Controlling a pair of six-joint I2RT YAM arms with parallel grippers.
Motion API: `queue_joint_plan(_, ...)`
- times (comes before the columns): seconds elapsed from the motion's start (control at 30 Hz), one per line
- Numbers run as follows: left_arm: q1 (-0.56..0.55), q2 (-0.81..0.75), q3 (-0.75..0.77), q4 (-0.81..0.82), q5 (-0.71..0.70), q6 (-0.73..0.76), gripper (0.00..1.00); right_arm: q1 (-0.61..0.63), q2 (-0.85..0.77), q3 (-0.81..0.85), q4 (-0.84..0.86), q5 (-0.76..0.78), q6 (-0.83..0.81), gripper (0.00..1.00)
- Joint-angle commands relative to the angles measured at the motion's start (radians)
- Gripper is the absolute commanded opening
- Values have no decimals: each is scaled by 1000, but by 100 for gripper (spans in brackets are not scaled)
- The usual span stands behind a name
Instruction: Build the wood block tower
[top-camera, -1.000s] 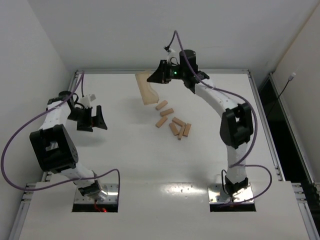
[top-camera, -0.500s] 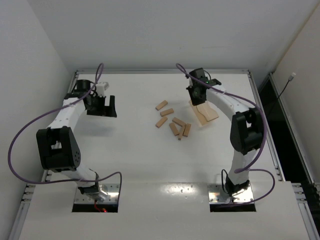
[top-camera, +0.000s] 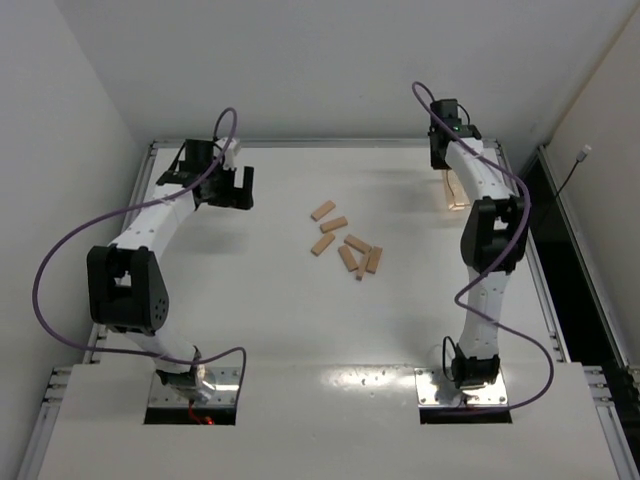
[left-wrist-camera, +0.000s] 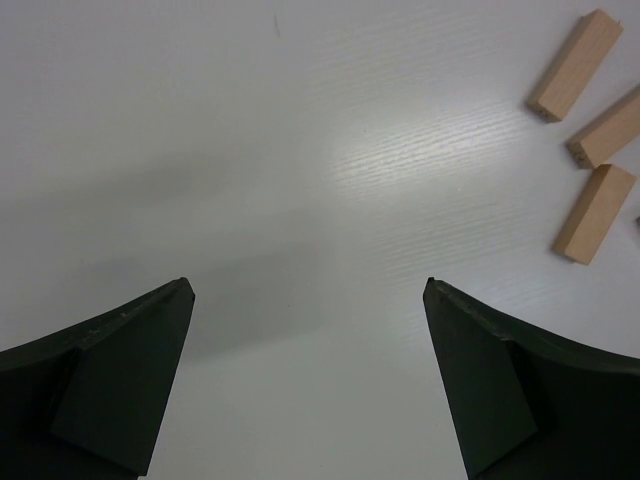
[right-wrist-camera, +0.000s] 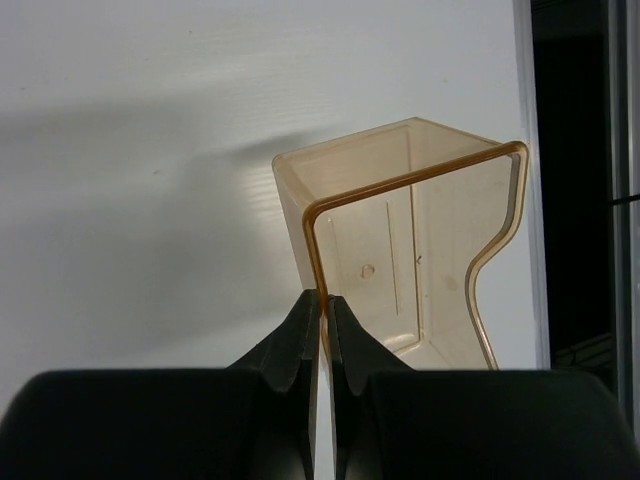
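Finding: no wood block tower is standing yet. The wood blocks (top-camera: 333, 224) are lying loose and flat in a scatter at the middle of the surface (top-camera: 250, 320), none resting on another.

The right arm (top-camera: 478, 190) is holding the translucent tan tray (right-wrist-camera: 380, 250) at the far right corner of the surface. The right jaws are pinching fully together on the tray's rim. No blocks are showing inside the tray.

The left arm (top-camera: 160, 215) is reaching toward the far left corner. The left jaws are standing wide apart and gripping nothing, with bare surface beneath them and three blocks at the right edge of the wrist view.

Judged step: parking the tray out of the way, with the left arm readying for a first pick.

Recommendations:
- The tray should be going down flat near the corner, well apart from the blocks, and be let go before the arm lifts.
- The left jaws should be spanning a block's narrow width, starting with the outermost block on the far left of the scatter.
- The tower's base should be going on bare surface, away from the scatter.

Count: two arms; one tray; six blocks clearly separable, with a possible seventh partly hidden at the near side of the scatter; zero blocks stacked.
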Motion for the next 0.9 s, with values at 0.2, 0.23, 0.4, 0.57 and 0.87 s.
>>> queue_joint_plan(0.2,-38,19,63,54,1,-12,100,-126,277,293,-98,-104,32,0)
queue_joint_plan(0.23,-38,19,63,54,13,-12,100,-135,289,303,-79,-113,21,0)
queue_joint_plan(0.4,-38,28,63,54,26,-21,100,-155,357,365,-53,-143,-17,0)
queue_joint_plan(0.57,-38,75,63,54,26,-21,100,-164,382,391,-33,-176,-56,0)
queue_joint_plan(0.87,-78,80,75,71,-16,-66,100,-152,171,258,22,-239,-79,66)
